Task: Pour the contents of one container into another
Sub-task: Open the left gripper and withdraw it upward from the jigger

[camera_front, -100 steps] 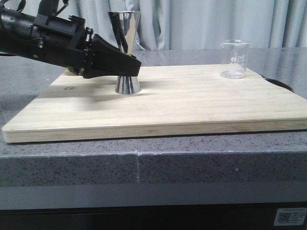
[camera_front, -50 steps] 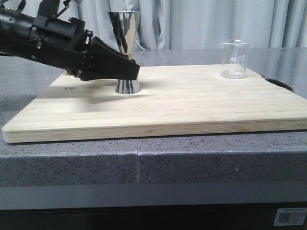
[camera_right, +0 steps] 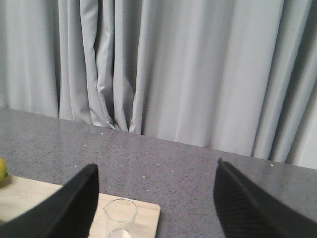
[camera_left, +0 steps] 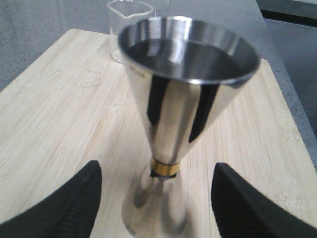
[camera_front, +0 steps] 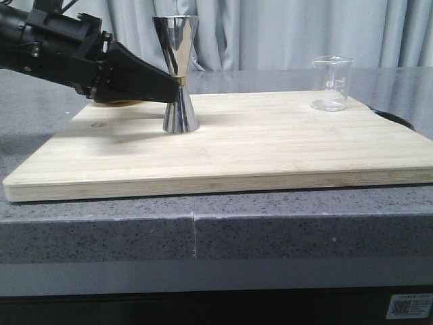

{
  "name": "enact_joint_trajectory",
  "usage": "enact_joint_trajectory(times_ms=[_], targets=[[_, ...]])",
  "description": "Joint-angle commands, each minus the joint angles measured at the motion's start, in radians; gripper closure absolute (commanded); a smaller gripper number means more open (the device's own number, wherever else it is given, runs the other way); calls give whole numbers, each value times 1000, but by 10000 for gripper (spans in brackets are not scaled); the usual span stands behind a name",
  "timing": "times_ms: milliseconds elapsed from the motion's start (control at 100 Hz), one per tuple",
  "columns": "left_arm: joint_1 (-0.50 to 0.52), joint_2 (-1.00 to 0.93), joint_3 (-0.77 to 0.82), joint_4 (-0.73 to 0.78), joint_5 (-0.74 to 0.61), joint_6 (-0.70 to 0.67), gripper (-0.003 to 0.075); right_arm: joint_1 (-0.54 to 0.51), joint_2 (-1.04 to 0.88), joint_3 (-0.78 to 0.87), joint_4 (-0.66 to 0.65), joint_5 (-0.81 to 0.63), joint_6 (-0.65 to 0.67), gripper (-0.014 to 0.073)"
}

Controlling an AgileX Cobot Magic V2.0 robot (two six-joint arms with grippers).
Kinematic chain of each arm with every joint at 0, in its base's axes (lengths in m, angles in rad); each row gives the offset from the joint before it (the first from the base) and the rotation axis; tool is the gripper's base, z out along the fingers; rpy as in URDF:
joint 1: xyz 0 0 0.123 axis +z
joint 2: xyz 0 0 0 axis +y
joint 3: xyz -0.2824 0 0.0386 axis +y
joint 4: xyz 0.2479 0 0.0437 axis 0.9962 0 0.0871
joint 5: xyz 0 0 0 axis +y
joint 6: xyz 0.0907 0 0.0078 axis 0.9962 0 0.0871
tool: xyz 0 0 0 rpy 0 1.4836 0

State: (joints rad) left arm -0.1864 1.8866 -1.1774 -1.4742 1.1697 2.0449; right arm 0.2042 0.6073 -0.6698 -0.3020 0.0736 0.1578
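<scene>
pour not yet begun

front view: the left gripper (camera_front: 169, 87) sits at the jigger (camera_front: 177, 73) waist on the board (camera_front: 270, 145); the beaker (camera_front: 331, 82) stands untouched, well apart.

left wrist view: fingers (camera_left: 59, 206) spread either side of the jigger, not touching.

right wrist view: the right gripper (camera_right: 156, 198) is held spread, well back from the beaker. everything remains.

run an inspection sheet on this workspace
surface: bamboo cutting board on a grey speckled counter.
job's things: steel jigger upright on the board; glass beaker upright near the board's far right corner.
clutter: lemon, only an edge shows.
grippers: left gripper open, fingers either side of the jigger's waist, apart from it; right gripper open, raised, well back from the beaker.
cables: some on the left arm.
surroundings: grey curtain behind.
</scene>
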Motion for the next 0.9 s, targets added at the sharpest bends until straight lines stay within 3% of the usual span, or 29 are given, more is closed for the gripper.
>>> enact_joint_trajectory(times_ms=[0, 220, 550, 890], targets=[[12, -65, -20, -47, 99, -21, 273, -2, -3, -28, 0, -79, 2, 144], [36, -99, -20, -26, 100, -30, 273, -2, -3, -28, 0, -81, 2, 144], [93, -203, -20, 86, 100, -157, 273, -2, -1, -28, 0, -81, 2, 144], [169, -425, -20, 47, 100, -283, 274, -2, 1, -28, 0, -54, 2, 144]])
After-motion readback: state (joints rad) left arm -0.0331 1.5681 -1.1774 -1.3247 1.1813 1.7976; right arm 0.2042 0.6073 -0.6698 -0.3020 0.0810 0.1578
